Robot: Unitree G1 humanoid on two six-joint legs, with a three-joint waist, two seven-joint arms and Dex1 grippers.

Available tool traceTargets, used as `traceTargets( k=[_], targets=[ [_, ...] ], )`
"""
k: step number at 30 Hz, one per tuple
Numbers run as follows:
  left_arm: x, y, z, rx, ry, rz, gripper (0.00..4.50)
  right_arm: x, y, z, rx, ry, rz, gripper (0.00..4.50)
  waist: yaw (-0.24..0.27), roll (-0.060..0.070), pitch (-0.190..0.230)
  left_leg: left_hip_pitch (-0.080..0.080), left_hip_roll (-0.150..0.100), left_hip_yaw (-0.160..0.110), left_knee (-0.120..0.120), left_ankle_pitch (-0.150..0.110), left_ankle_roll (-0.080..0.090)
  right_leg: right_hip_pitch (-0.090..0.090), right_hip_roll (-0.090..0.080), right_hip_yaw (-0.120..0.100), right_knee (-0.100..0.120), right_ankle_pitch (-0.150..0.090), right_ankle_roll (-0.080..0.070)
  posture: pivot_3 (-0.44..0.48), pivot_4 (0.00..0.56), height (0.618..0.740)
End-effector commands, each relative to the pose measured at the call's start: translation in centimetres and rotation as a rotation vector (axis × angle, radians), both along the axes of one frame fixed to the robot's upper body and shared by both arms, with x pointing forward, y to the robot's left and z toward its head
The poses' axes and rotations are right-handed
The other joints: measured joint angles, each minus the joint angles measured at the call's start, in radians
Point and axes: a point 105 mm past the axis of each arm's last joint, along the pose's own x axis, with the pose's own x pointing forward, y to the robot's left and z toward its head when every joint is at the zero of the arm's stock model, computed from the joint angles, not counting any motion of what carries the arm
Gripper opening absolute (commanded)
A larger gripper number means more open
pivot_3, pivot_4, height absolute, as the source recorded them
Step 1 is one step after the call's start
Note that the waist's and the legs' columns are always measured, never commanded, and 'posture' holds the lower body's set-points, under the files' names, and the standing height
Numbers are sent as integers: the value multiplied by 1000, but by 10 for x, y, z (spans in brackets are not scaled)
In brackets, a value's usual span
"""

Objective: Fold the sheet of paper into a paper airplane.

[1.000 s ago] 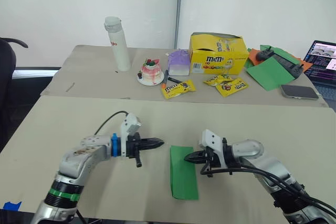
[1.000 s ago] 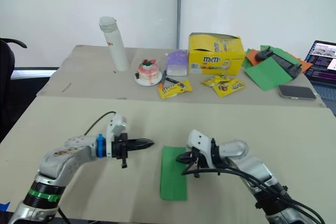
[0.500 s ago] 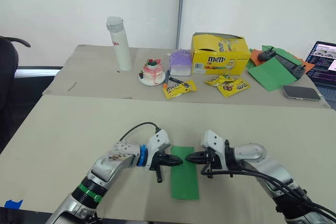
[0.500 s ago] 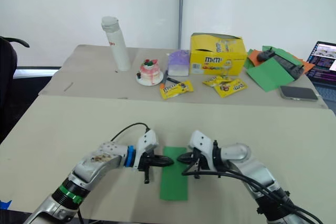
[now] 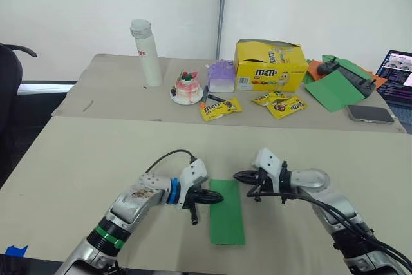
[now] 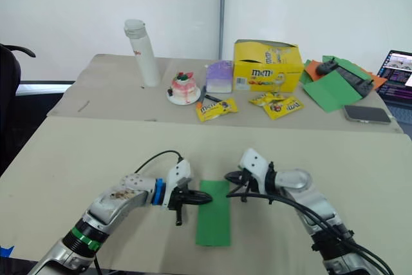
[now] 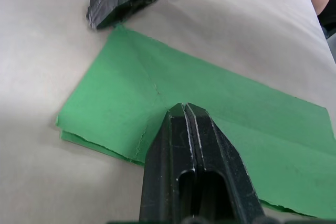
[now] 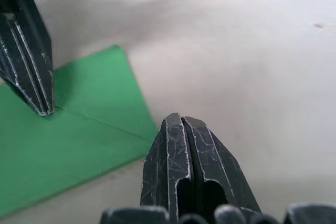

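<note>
The sheet of paper [image 5: 227, 212] is a bright green rectangle folded lengthwise into a narrow strip with a diagonal crease near its far end, lying flat near the front edge of the bench [image 5: 77, 159]. The left gripper [image 5: 217, 198], jaws pressed together, has its tip on the strip's left side, while the right gripper [image 5: 238, 176], jaws also pressed together, sits just beyond the strip's far right corner. On the rear table [image 5: 109, 88], the open yellow candy box [image 5: 268, 66] stands, its contents not discernible.

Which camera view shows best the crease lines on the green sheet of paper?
The left wrist view: the sheet of paper shows its creases up close. The right wrist view shows one end; the eye views show its whole outline.
</note>
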Motion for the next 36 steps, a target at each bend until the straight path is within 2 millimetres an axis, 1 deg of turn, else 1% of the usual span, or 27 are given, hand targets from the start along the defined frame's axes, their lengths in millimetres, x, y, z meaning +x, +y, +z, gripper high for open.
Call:
traceTargets(
  k=[1, 5, 9, 14, 16, 21, 25, 28, 31, 33, 36],
  targets=[
    [-2, 2, -2, 13, 8, -5, 0, -11, 6, 24, 78, -42, 83, 64, 0, 0, 0, 0, 0, 0, 0, 0, 0, 0, 0, 0, 0, 0, 0, 0, 150, 740],
    [-3, 0, -3, 14, 6, -16, 0, -24, 1, 1, -27, -6, 123, 64, 4, 0, 0, 0, 0, 0, 0, 0, 0, 0, 0, -1, 0, 0, 0, 0, 150, 740],
    [-3, 1, -3, 18, 2, -22, 0, -42, 2, -13, -41, 39, 160, 64, 3, 1, 0, -1, 0, 0, 0, 0, 0, 0, 0, 0, -1, 0, 0, 0, 150, 740],
    [-2, 1, -4, 17, 6, -30, 0, -70, -6, -32, -108, 151, 240, 64, 4, 1, 0, 0, 0, 0, 0, 0, 0, 0, 0, 0, -1, 0, 0, 0, 150, 740],
    [-2, 1, -4, 15, 9, -33, 0, -78, -8, -36, -129, 174, 275, 64, 4, 1, 0, 0, 0, 0, 0, 0, 0, 0, 0, 0, -1, 0, 0, 0, 150, 740],
    [-1, 4, -3, 1, 20, -15, 0, -91, -7, -34, -163, 199, 341, 64, 5, 1, 0, 0, 0, 0, 0, 0, 1, 1, 0, -1, -1, 0, 0, 0, 150, 740],
    [0, 8, -4, -3, 27, 0, 0, -95, -6, -30, -178, 191, 366, 64, 5, 1, 0, 0, 0, 0, 0, -1, 1, 1, 0, -1, -2, 0, 0, 0, 150, 740],
    [2, 5, -4, -12, 27, 1, 0, -89, -4, -23, -194, 138, 360, 64, 5, 1, 0, 0, 0, 0, 0, -1, 1, 1, 0, -1, -2, 0, 0, 0, 150, 740],
    [1, 2, -3, -21, 28, -5, 0, -77, -2, -7, -191, 81, 346, 64, 5, 0, 0, 0, 0, 0, 0, -1, 1, 1, 0, -1, -2, 0, 0, 0, 150, 740],
    [0, 3, -3, -28, 37, -6, 0, -76, 0, 2, -214, 48, 372, 64, 6, 1, 0, 0, 0, 0, 0, -1, 1, 0, 0, -1, -2, 0, 0, 0, 150, 740],
    [-1, 4, -3, -31, 44, -17, 0, -74, 7, 13, -199, 7, 378, 64, 6, 1, 0, -1, 0, -1, 0, -1, 1, 0, 0, -1, -2, 0, 0, 0, 150, 740]
  ],
)
